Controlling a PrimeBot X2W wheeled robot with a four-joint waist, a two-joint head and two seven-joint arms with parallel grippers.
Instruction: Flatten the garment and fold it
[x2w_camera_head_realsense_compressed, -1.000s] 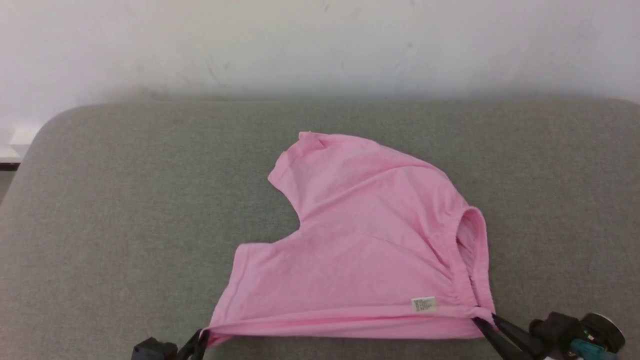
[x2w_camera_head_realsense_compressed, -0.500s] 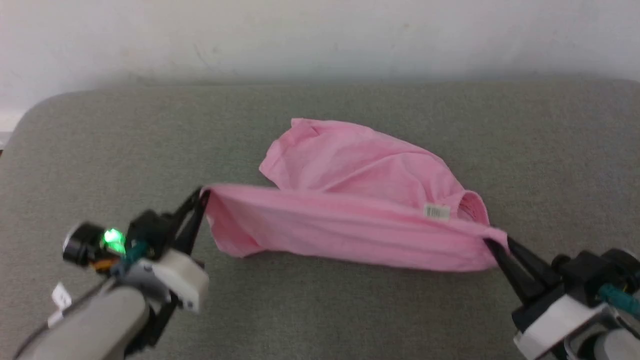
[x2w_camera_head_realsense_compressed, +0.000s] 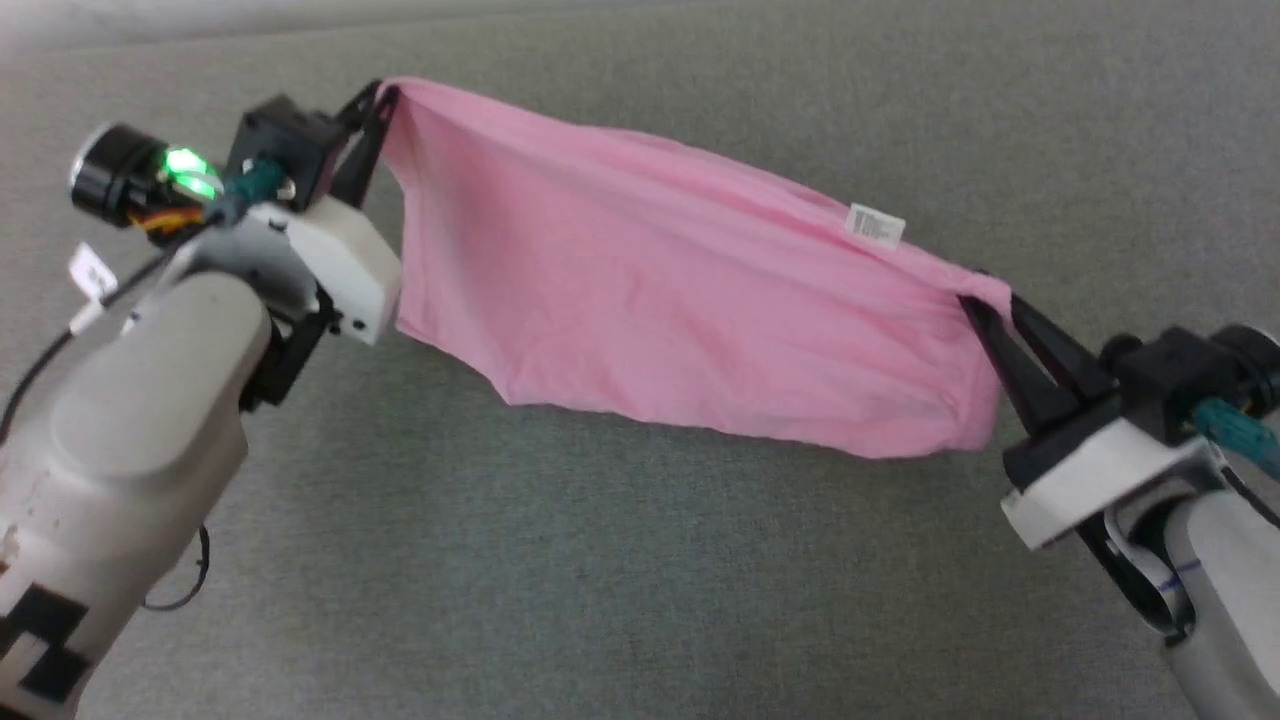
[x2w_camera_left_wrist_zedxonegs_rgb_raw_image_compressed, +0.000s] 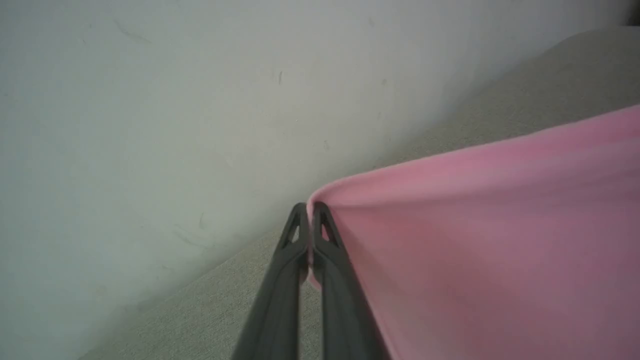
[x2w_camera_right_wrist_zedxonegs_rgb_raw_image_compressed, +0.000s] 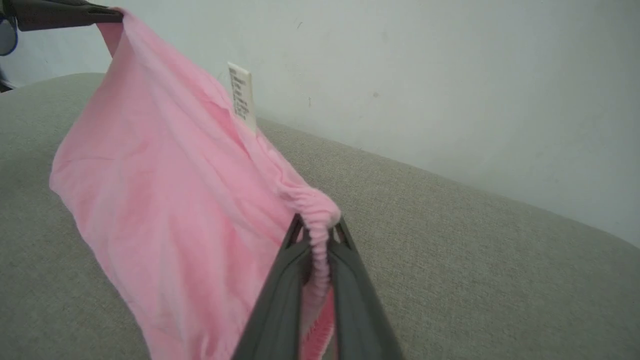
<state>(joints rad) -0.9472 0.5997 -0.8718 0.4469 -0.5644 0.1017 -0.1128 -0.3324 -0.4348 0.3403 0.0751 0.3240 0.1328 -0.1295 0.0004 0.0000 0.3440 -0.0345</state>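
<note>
Head view: my left claw (x2w_camera_head_realsense_compressed: 378, 95), upper left, and my right claw (x2w_camera_head_realsense_compressed: 985, 300), at right, hold the garment (x2w_camera_head_realsense_compressed: 680, 300) stretched between them, raised over the grey surface (x2w_camera_head_realsense_compressed: 600, 560). Both claws are clamped on it. The L one pinches one top corner, fingers pressed together on thin cloth. The R one grips the opposite corner, where the edge is bunched and ruffled; that ruffle fills the slim gap between its fingers. The garment's top edge runs taut and slopes down the view from L to R. The rest of the pink cloth hangs below it as a loose, lightly creased sheet. I can't tell if the hanging lower edge touches the surface. A small white label (x2w_camera_head_realsense_compressed: 874, 225) w/ tiny print sticks up from the top edge, nearer the R claw. A green light (x2w_camera_head_realsense_compressed: 185, 165) glows on the L wrist. Wrist views: a pale wall (x2w_camera_left_wrist_zedxonegs_rgb_raw_image_compressed: 150, 100) rises behind the surface
</note>
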